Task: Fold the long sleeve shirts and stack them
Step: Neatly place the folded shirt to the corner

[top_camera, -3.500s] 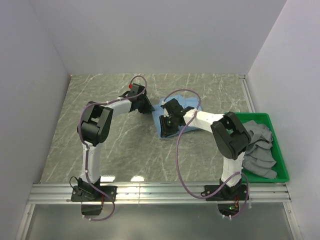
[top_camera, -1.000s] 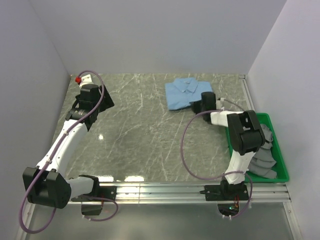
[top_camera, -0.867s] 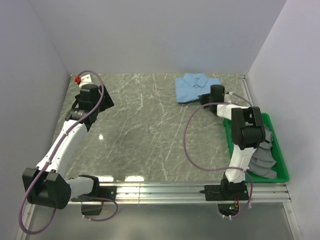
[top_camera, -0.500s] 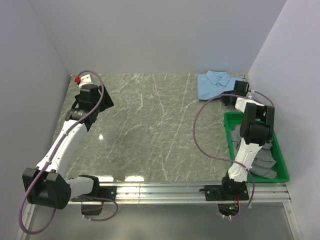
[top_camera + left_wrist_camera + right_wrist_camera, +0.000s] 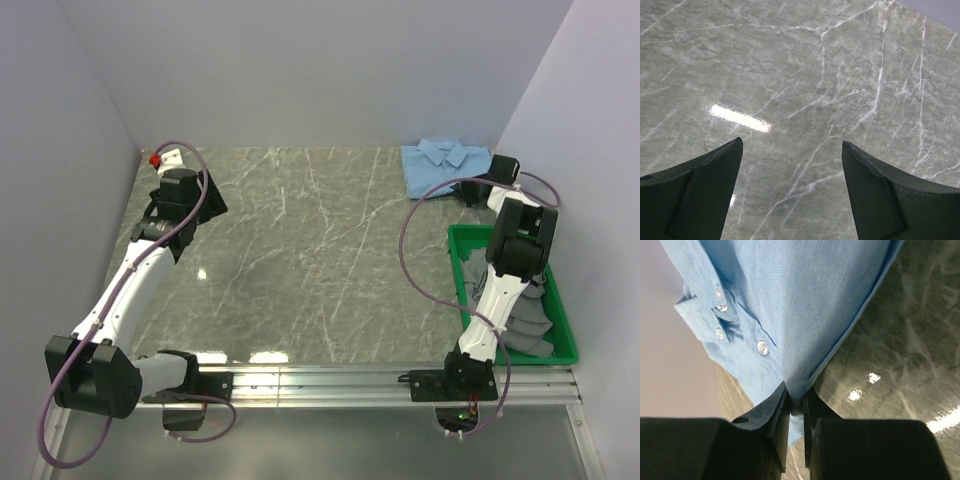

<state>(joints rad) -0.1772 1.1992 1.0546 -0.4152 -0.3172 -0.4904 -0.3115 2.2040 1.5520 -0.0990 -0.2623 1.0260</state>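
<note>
A folded light blue long sleeve shirt (image 5: 443, 163) lies at the table's far right corner, collar toward the back wall. My right gripper (image 5: 487, 180) is shut on its near right edge. In the right wrist view the blue cloth (image 5: 805, 305) with its buttons fills part of the frame, and its hem is pinched in the right gripper (image 5: 796, 399). My left gripper (image 5: 200, 200) hovers over the far left of the table, open. In the left wrist view the left gripper (image 5: 792, 145) has only bare marble between its fingers. Grey shirts (image 5: 520, 305) lie heaped in the tray.
A green tray (image 5: 567, 330) holding the grey clothes stands along the right edge, under the right arm. White walls close in the back and both sides. The right arm's purple cable (image 5: 410, 250) loops over the marble table (image 5: 300, 260).
My right gripper has dragged the folded blue shirt from the middle back of the table to the far right corner. The left arm has stayed put since a second ago.
</note>
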